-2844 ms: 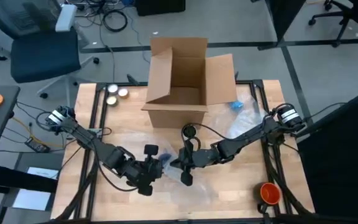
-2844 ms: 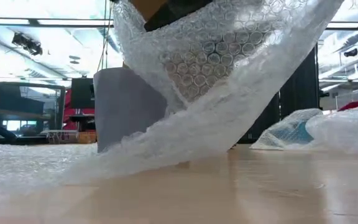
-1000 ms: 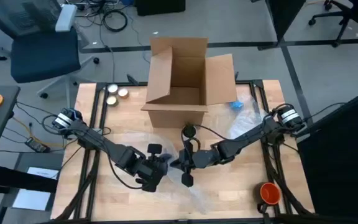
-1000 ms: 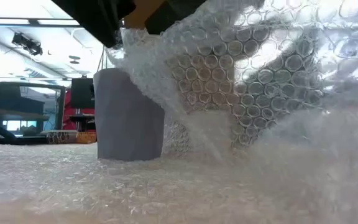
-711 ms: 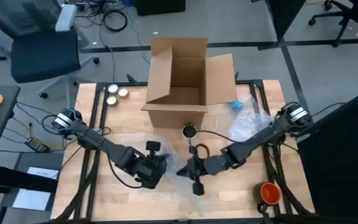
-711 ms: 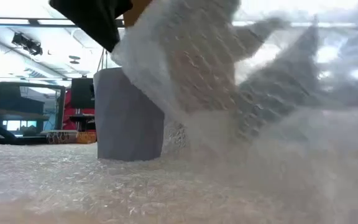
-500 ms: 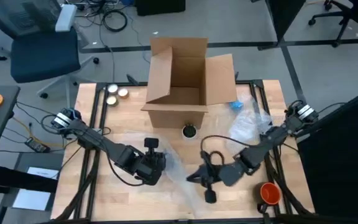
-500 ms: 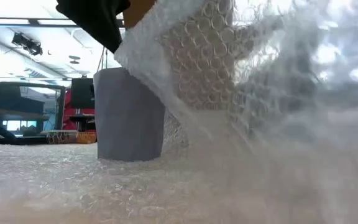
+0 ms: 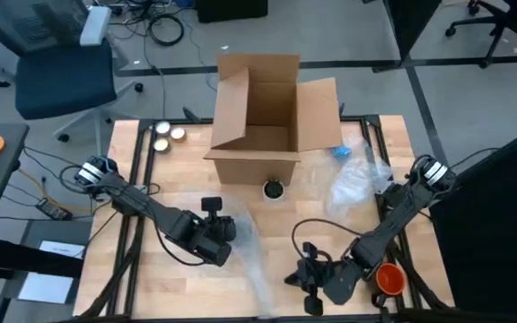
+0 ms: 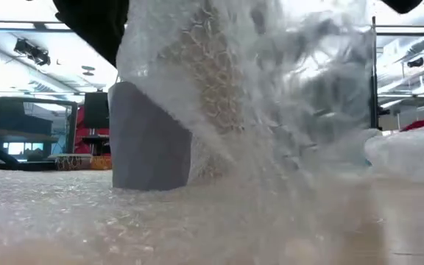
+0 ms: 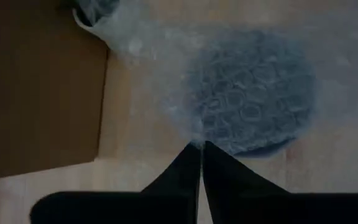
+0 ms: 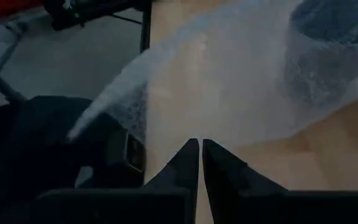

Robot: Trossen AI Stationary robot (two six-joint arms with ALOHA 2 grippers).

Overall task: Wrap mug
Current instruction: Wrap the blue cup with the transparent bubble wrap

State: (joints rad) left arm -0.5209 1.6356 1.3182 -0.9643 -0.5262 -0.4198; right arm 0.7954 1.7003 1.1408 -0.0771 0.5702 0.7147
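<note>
From above, you are seeing the left gripper [image 9: 221, 231] working near the middle of the table [image 9: 142, 269], in front of the cardboard box [image 9: 267, 117]. The bubble wrap [image 9: 257, 260] is lying just beside it and running toward the front edge. The right gripper [image 9: 311, 280] is sitting close to that front edge, near the orange object [image 9: 389, 276], so the left arm is clearly the nearer one to the mug.

At table height, the mug [image 10: 149, 140] is standing upright on the sheet, its long axis vertical, and a curtain of bubble wrap [image 10: 271, 96] is hanging just beside it, partly in front of it.

In the left wrist view, the mug [image 11: 253, 93] is showing as a grey round shape under the film, directly ahead of the fingertips [image 11: 188, 163]. The two fingers are pressed together, and the wrap's edge is meeting their tips; you are probably pinching it, though I cannot be sure.

In the right wrist view, the fingers [image 12: 190, 158] are also closed together with nothing visible between them, the wrap [image 12: 241, 87] lying ahead, apart from them. The mug [image 12: 337, 25] is showing only dimly, far away.
</note>
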